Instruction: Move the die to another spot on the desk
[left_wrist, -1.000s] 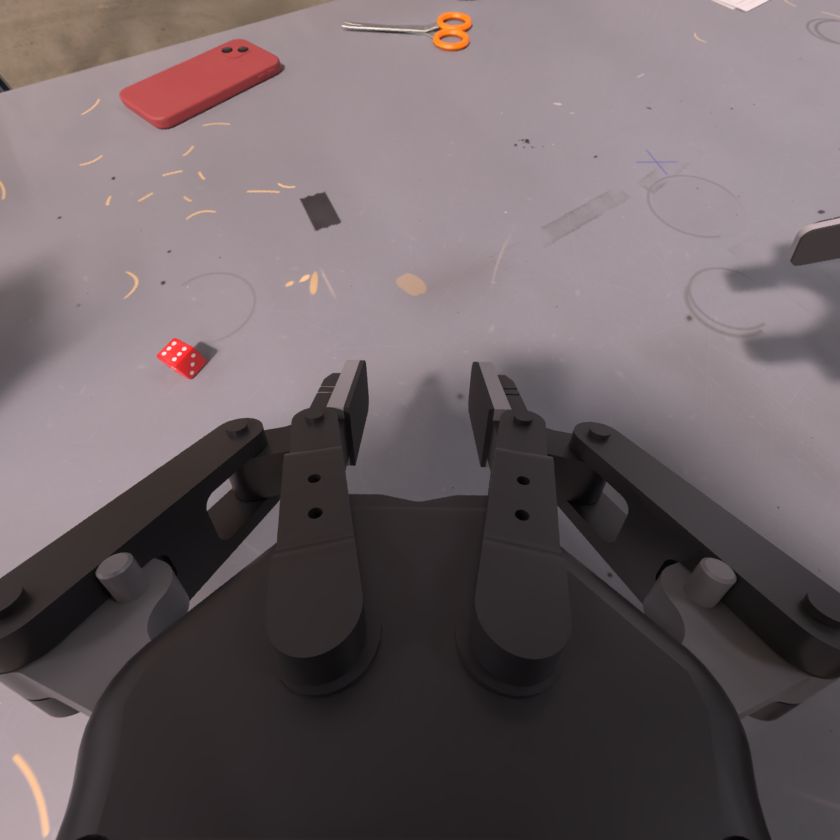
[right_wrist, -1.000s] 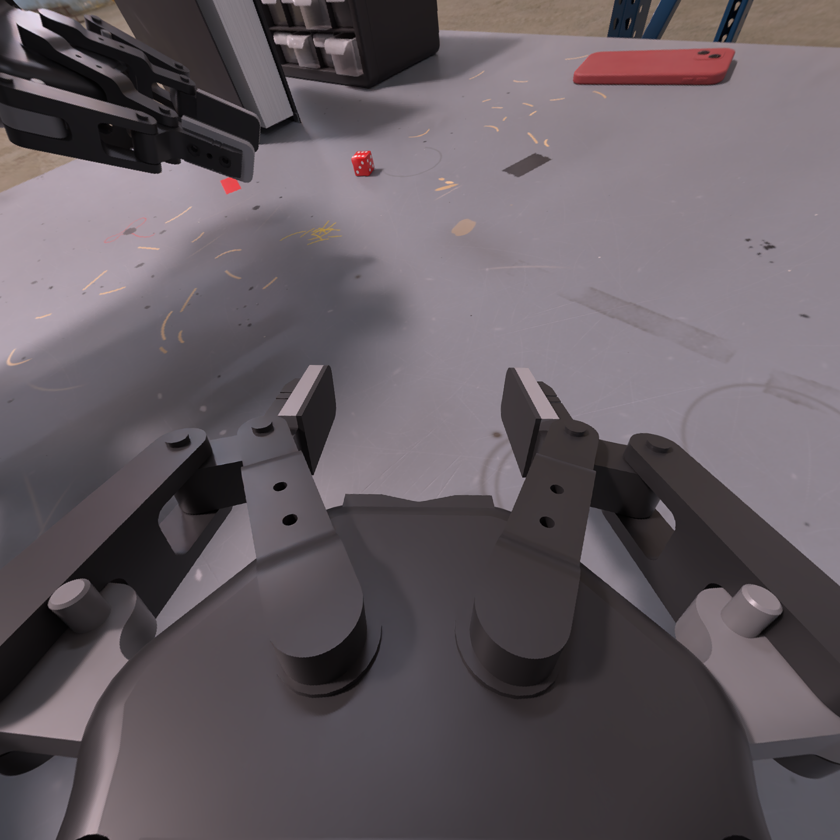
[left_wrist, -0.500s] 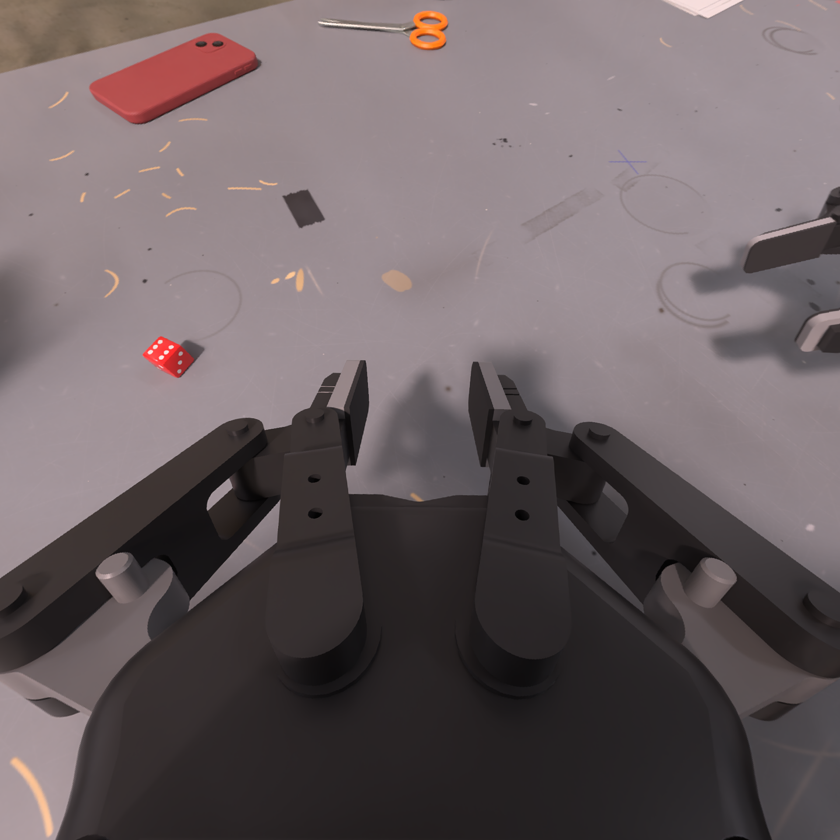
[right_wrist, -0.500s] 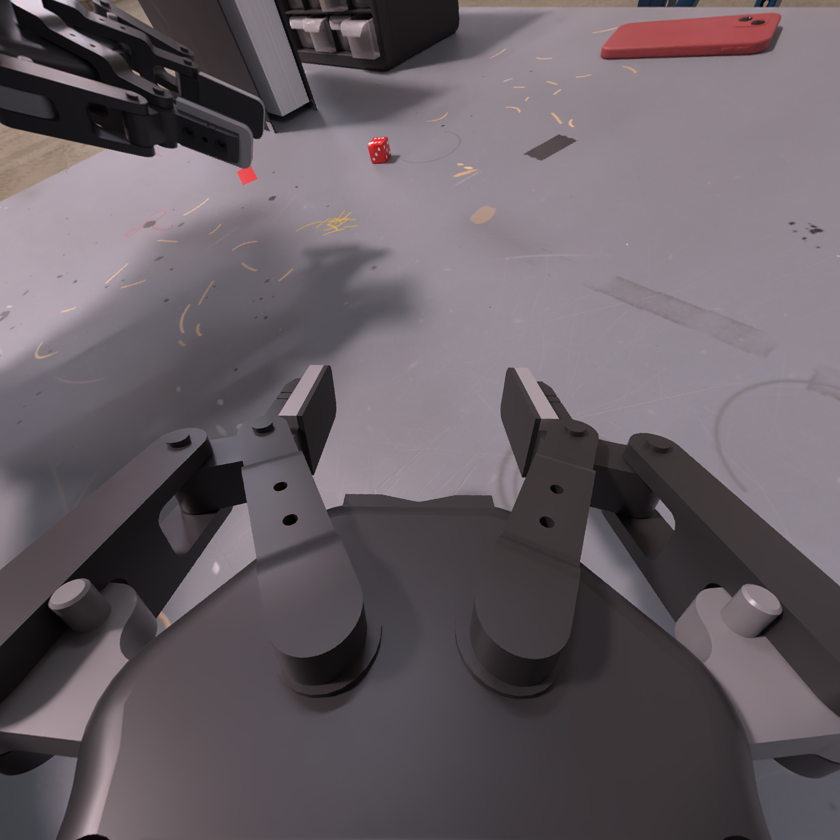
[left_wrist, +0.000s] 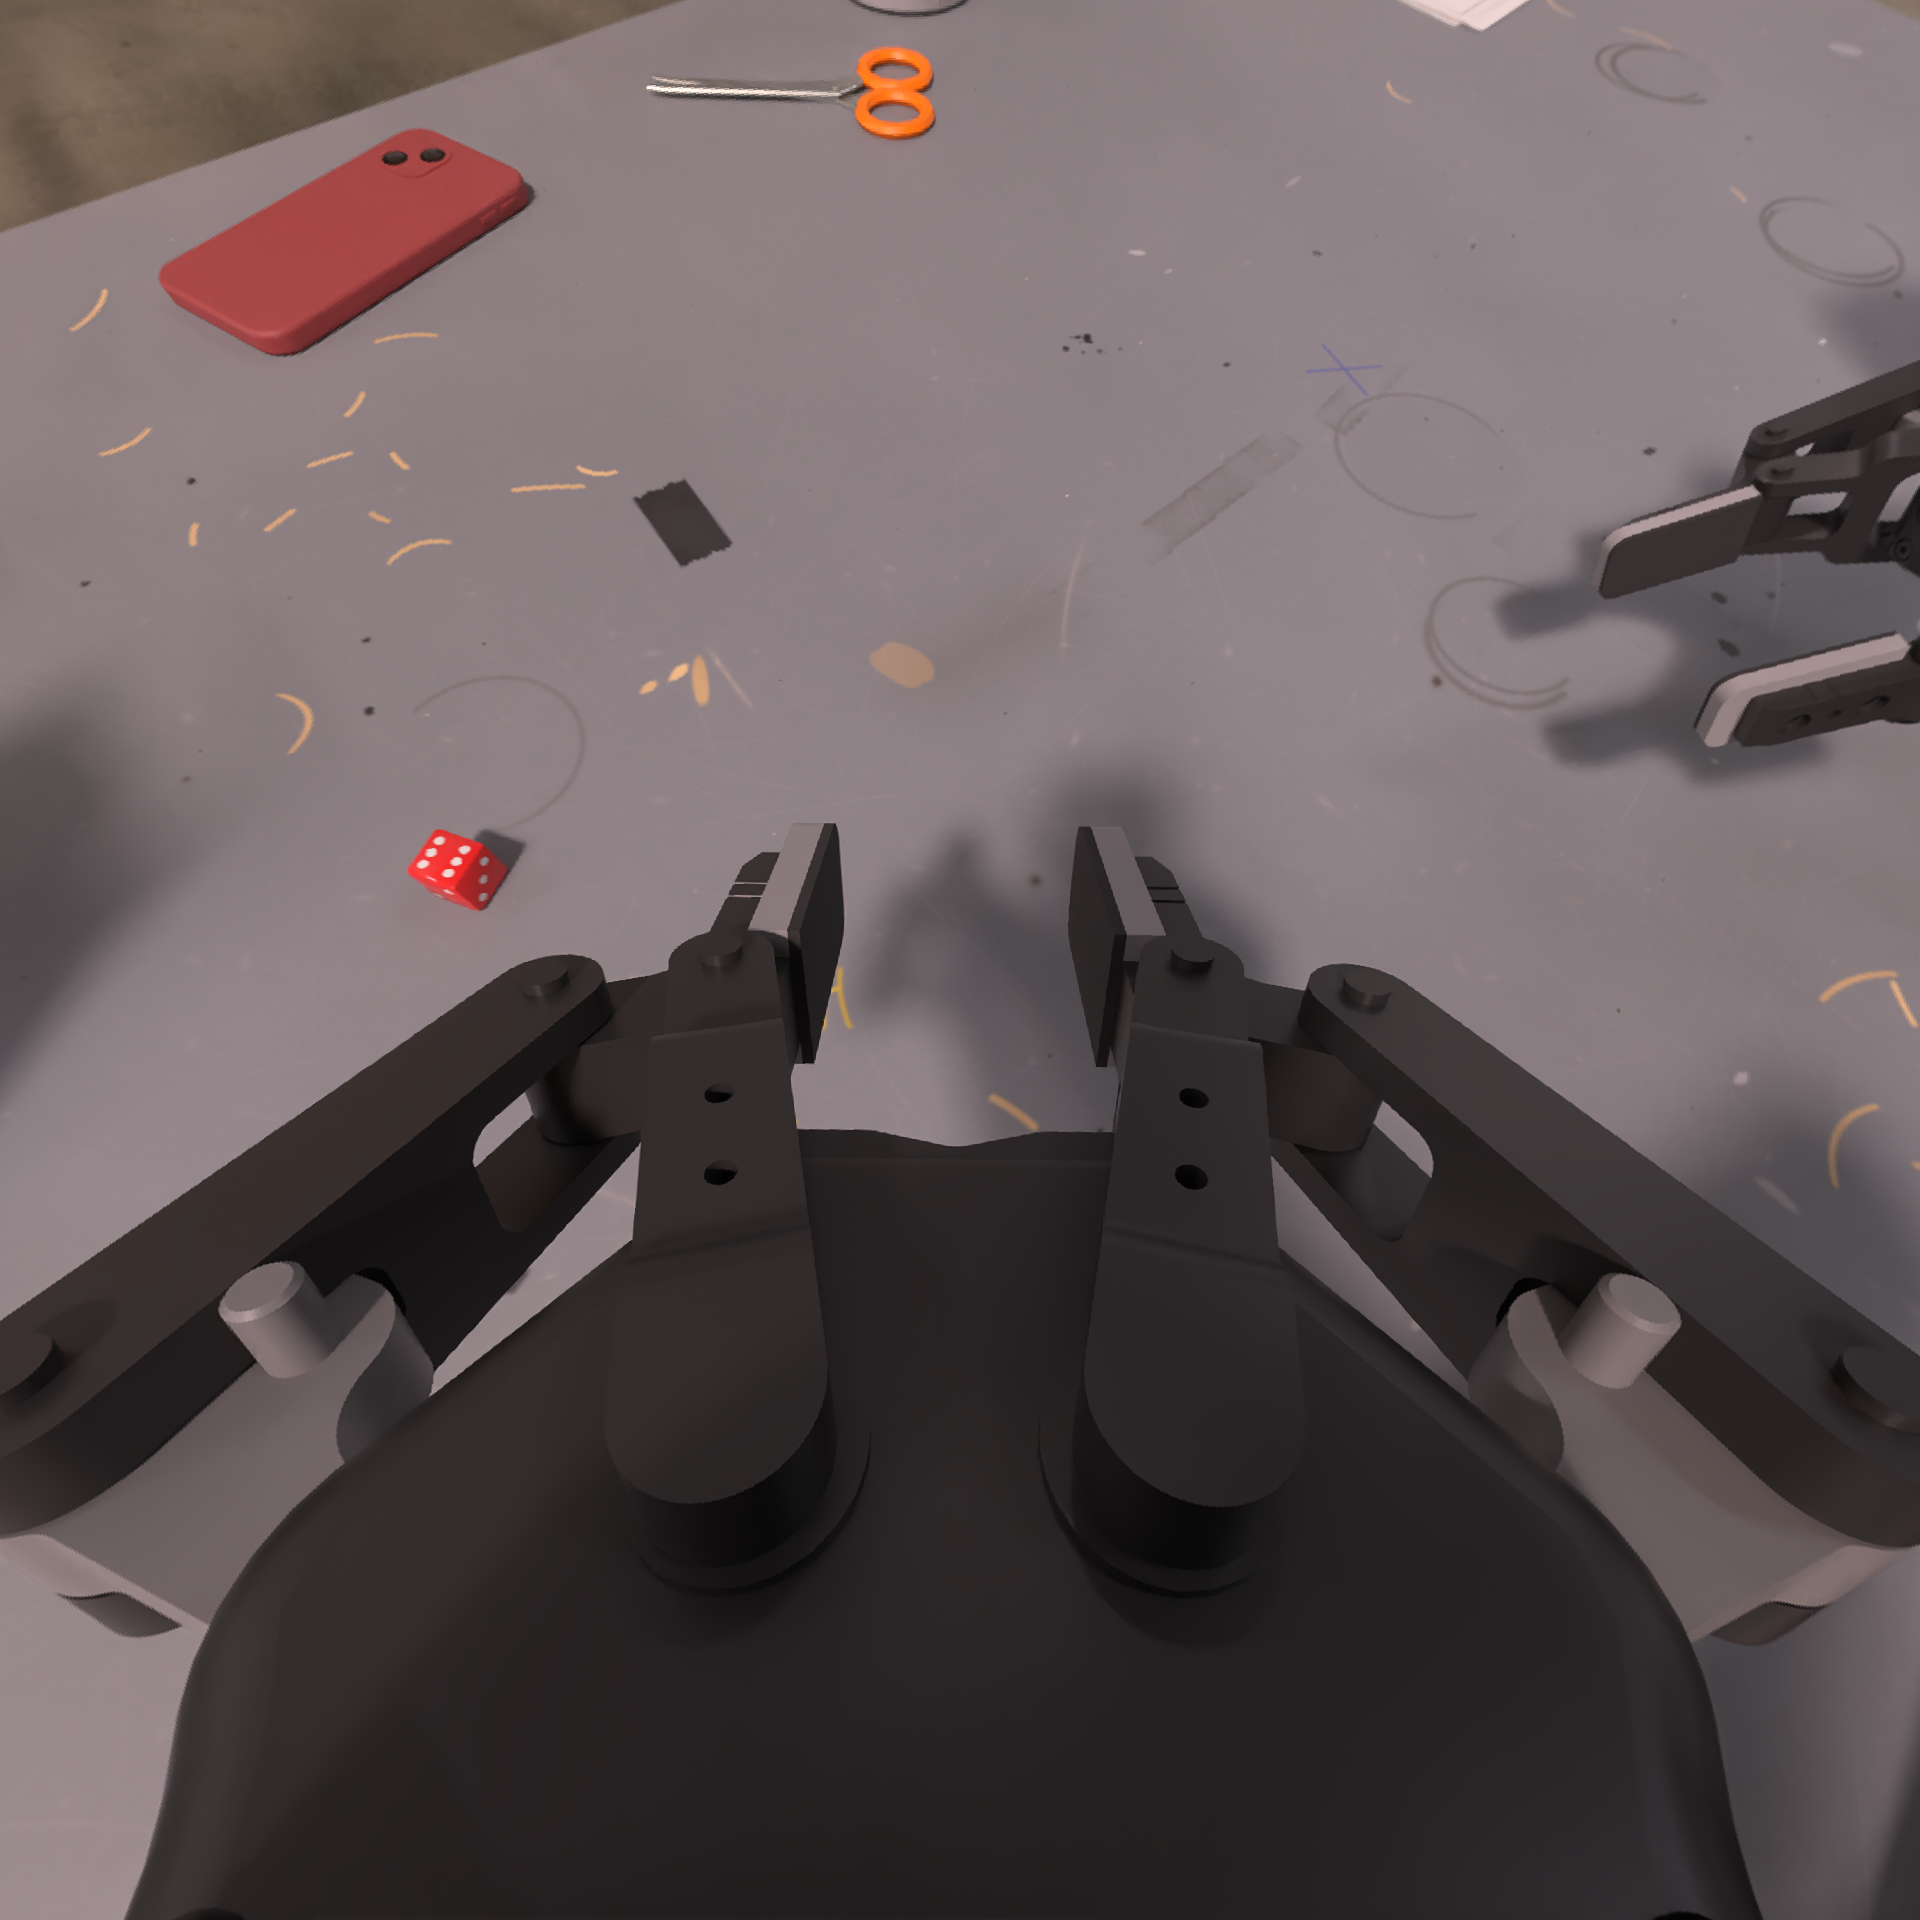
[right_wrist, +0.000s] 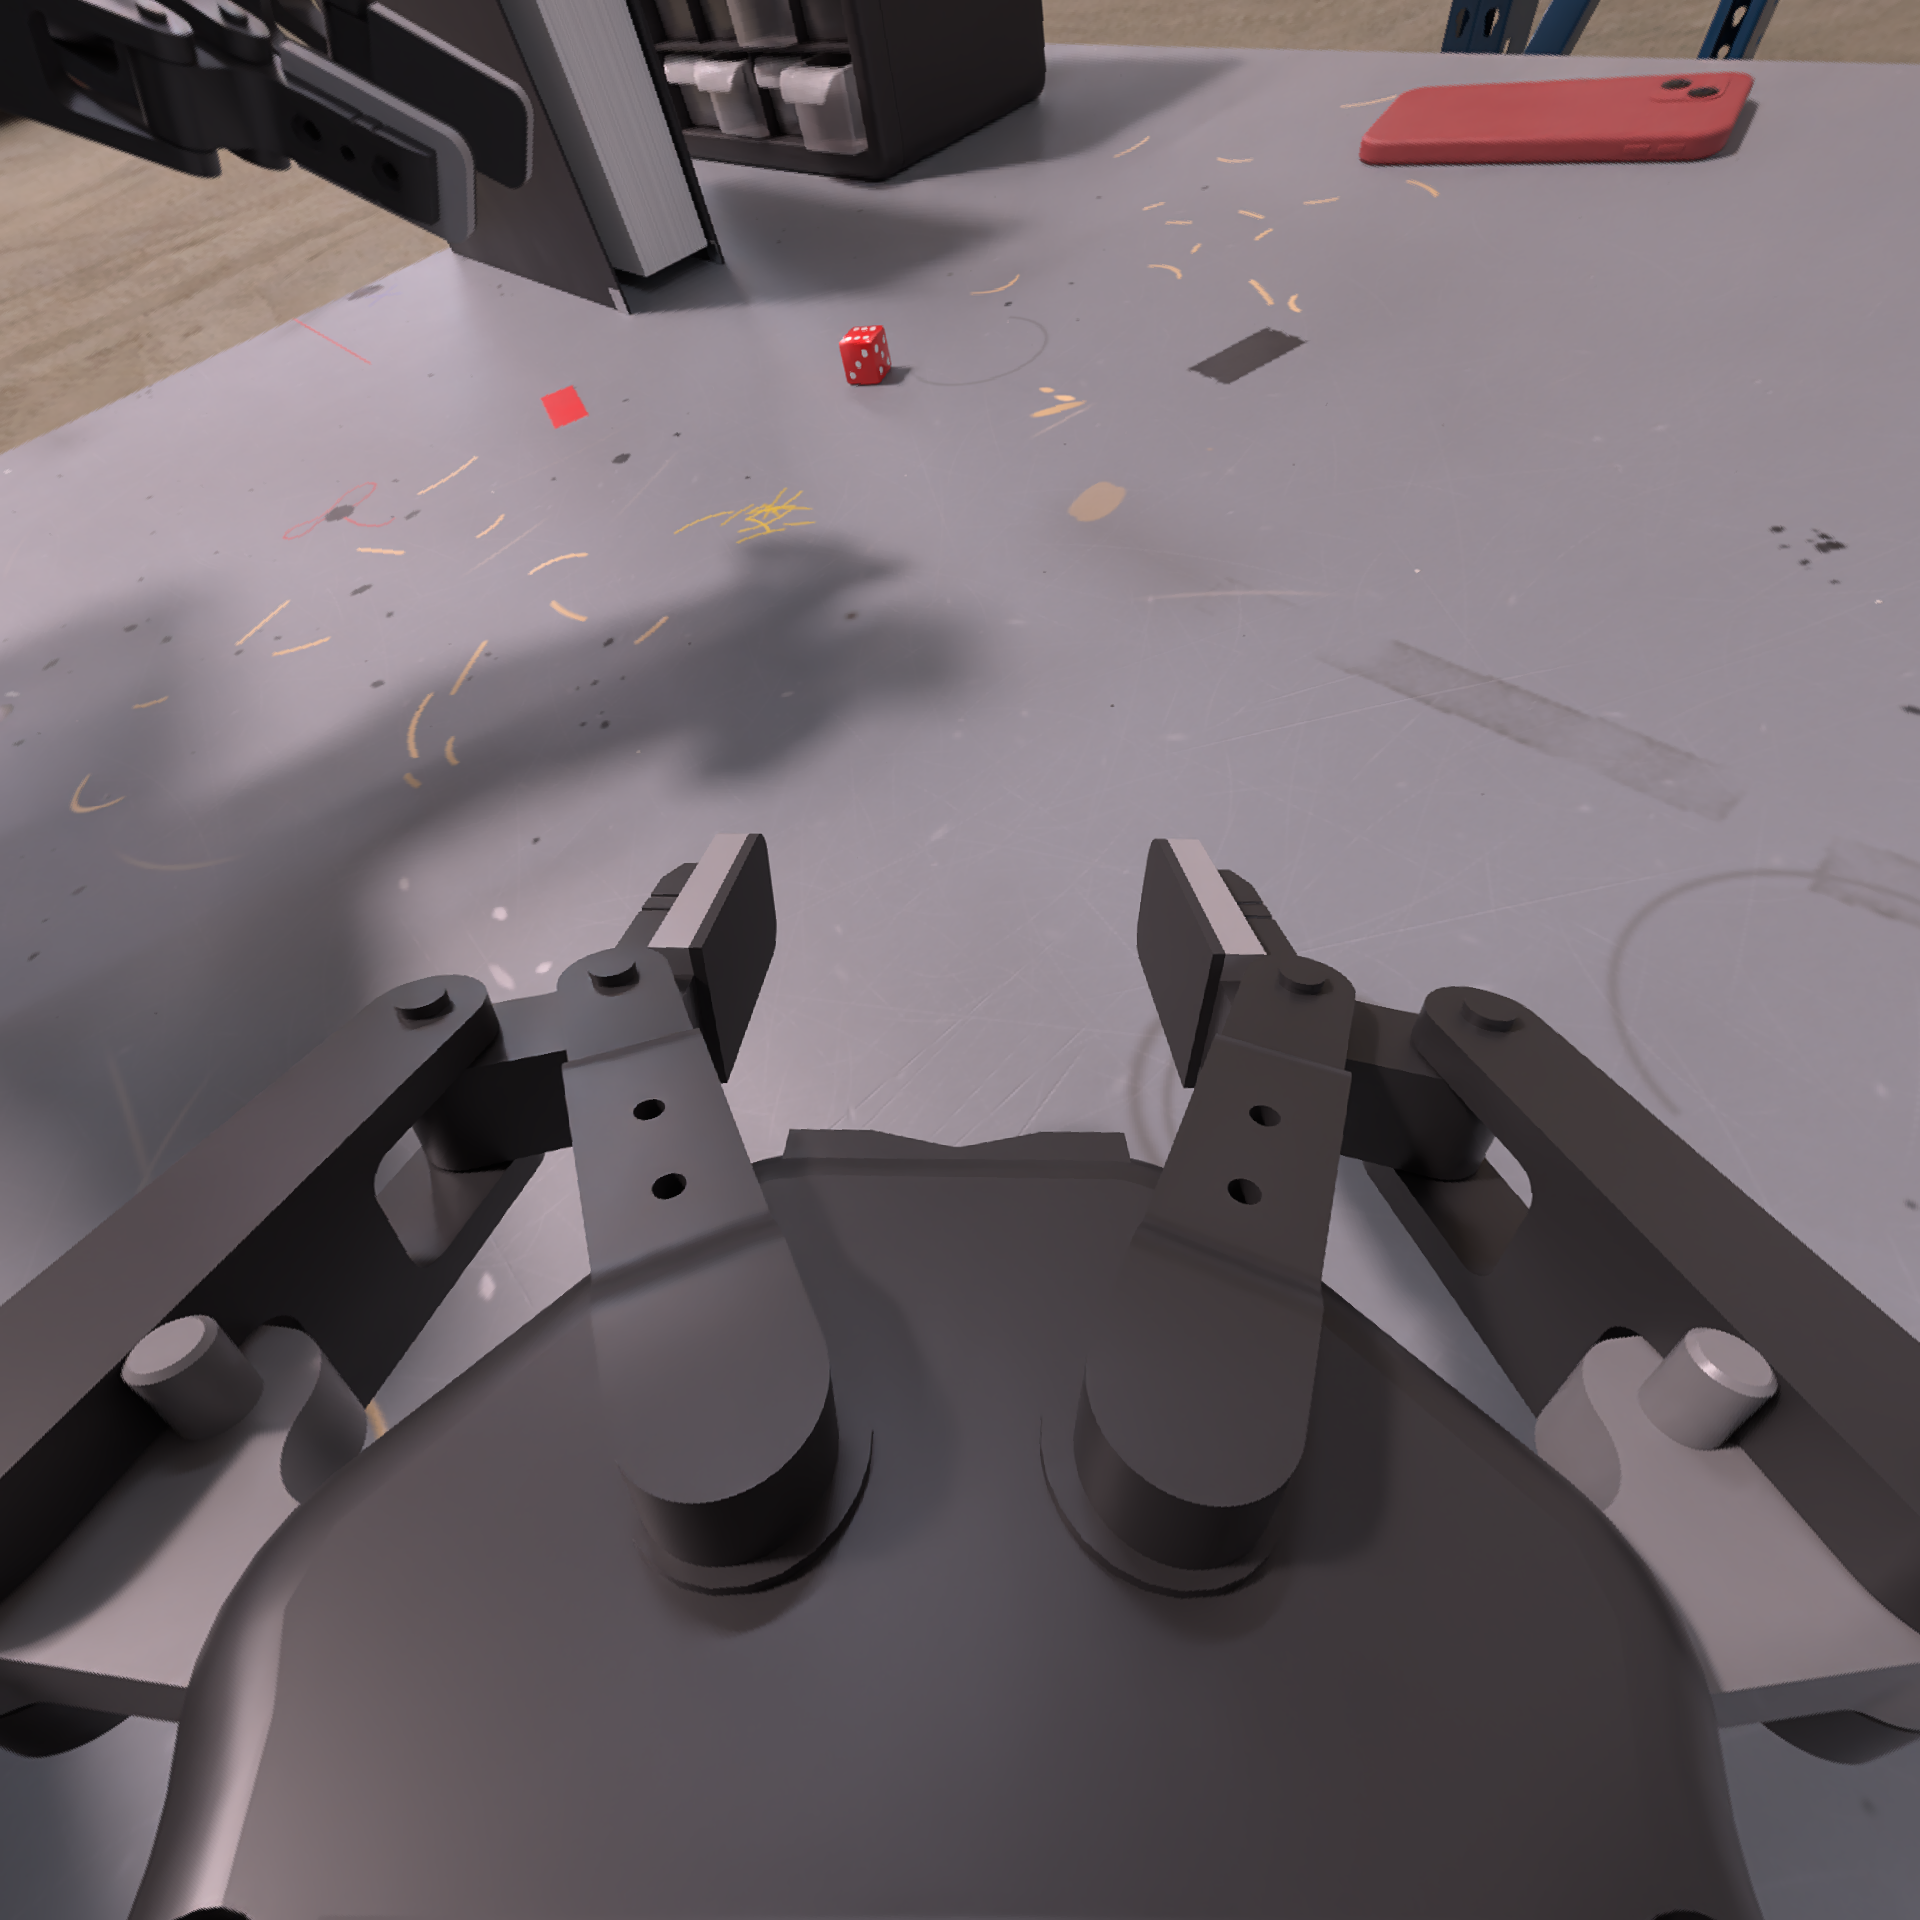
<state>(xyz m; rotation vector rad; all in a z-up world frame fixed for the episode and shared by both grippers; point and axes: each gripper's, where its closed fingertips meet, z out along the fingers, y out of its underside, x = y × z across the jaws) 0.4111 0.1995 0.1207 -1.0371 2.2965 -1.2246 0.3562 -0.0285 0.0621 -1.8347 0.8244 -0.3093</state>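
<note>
A small red die (left_wrist: 457, 869) with white pips lies on the grey desk (left_wrist: 1039, 312), to the left of and just beyond my left gripper (left_wrist: 954, 894), which is open and empty above the desk. In the right wrist view the die (right_wrist: 864, 354) lies far ahead, a little left of centre. My right gripper (right_wrist: 956, 914) is open and empty, well short of the die. The right gripper also shows at the right edge of the left wrist view (left_wrist: 1704, 644). The left gripper shows at the top left of the right wrist view (right_wrist: 457, 145).
A red phone (left_wrist: 343, 241) lies at the far left in the left wrist view, at the far right in the right wrist view (right_wrist: 1558, 116). Orange-handled scissors (left_wrist: 831, 91) lie at the far edge. A book (right_wrist: 623, 135) and a dark drawer box (right_wrist: 852, 73) stand beyond the die. A red square mark (right_wrist: 564, 406) is on the desk.
Both wrist views have shifted: the die sits farther right in each view. The right gripper has come farther into the left wrist view. Both grippers stay open.
</note>
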